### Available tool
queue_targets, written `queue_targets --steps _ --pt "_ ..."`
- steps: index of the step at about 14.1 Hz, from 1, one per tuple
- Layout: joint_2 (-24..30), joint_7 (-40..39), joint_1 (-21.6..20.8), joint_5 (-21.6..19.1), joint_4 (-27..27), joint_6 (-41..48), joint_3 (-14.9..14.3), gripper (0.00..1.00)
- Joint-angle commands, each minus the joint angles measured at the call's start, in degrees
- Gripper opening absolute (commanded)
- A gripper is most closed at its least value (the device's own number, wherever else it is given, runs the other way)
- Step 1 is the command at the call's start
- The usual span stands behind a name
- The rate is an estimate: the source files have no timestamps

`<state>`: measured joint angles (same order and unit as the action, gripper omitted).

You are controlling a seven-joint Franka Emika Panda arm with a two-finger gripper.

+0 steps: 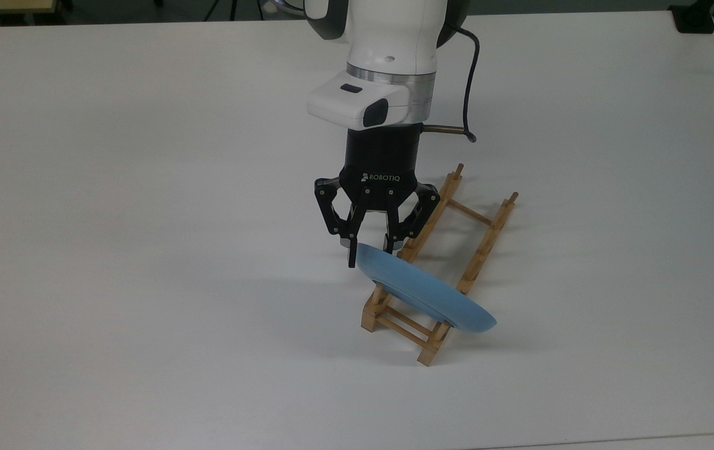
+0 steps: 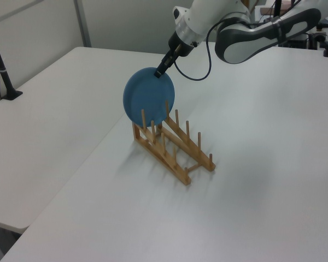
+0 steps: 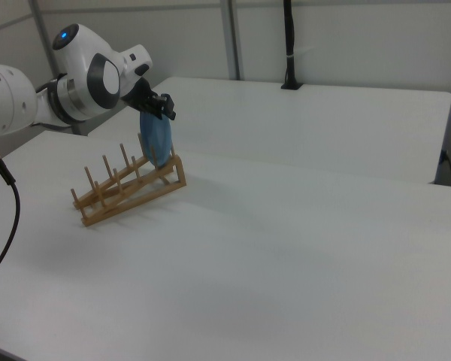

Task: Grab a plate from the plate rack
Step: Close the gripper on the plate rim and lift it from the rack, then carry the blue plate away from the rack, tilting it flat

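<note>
The light-blue plate (image 1: pixel 426 290) stands on edge in the near end of the wooden plate rack (image 1: pixel 482 244), leaning on its pegs. My gripper (image 1: pixel 369 252) comes down from above onto the plate's upper rim at the top view's left end. Its fingers sit on either side of that rim, drawn in close to it. In the left view the gripper (image 2: pixel 162 70) meets the top of the plate (image 2: pixel 148 98) above the rack (image 2: pixel 175 158). The right view shows the gripper (image 3: pixel 159 113) at the plate (image 3: pixel 156 143), which stands at the high end of the rack (image 3: pixel 120 195).
The rack's other slots hold nothing. A black cable (image 1: pixel 471 62) hangs off the wrist. A black post (image 2: pixel 5 76) is clamped at the table's far edge in the left view, and a black block (image 1: pixel 694 19) sits at the top view's upper right corner.
</note>
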<state>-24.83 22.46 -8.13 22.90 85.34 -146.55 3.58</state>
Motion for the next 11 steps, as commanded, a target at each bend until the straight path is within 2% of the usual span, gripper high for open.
queue_targets --steps 1,6,11 --pt "-0.49 2.06 -0.57 2.14 -0.96 -0.23 -0.59 0.00" --pt "0.83 1.97 -0.13 2.23 -0.96 -0.14 -0.50 0.00" --pt "6.18 1.97 0.48 1.09 -0.35 0.91 -0.41 0.00"
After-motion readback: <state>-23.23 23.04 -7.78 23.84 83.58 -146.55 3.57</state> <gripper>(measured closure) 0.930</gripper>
